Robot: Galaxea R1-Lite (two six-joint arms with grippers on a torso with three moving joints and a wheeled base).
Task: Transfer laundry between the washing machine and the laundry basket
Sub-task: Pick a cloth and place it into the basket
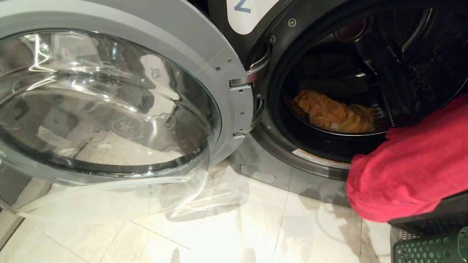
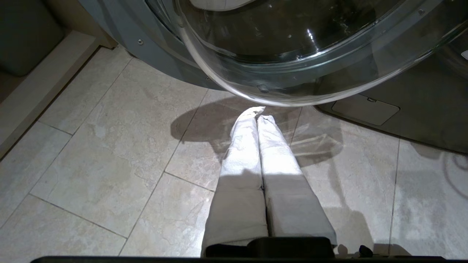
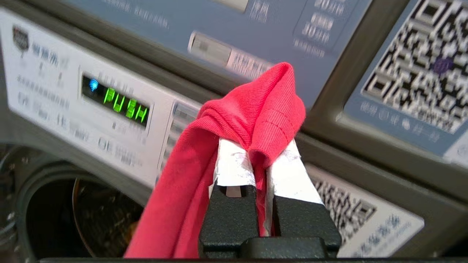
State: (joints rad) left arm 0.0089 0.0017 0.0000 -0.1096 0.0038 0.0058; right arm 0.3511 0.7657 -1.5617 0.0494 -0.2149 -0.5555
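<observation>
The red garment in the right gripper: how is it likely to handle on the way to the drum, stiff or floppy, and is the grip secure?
Probably floppy: the red garment folds over the right gripper and trails below it. Likely light, since a small pinch carries it. It hangs in front of the washing machine opening in a bulky mass, so it may drag on the rim. The ribbed knit looks unlikely to slip.

Dark grey washing machine (image 1: 278, 153), door swung wide (orange cloth in drum), green perforated laundry basket (image 1: 431, 248) beside it, lower right

Door (image 1: 109, 109) swung left of washing machine (image 1: 278, 171) opening; garment (image 1: 334, 115) inside drum; cloth (image 1: 413, 164) hangs right, above laundry basket (image 1: 431, 248).
</observation>
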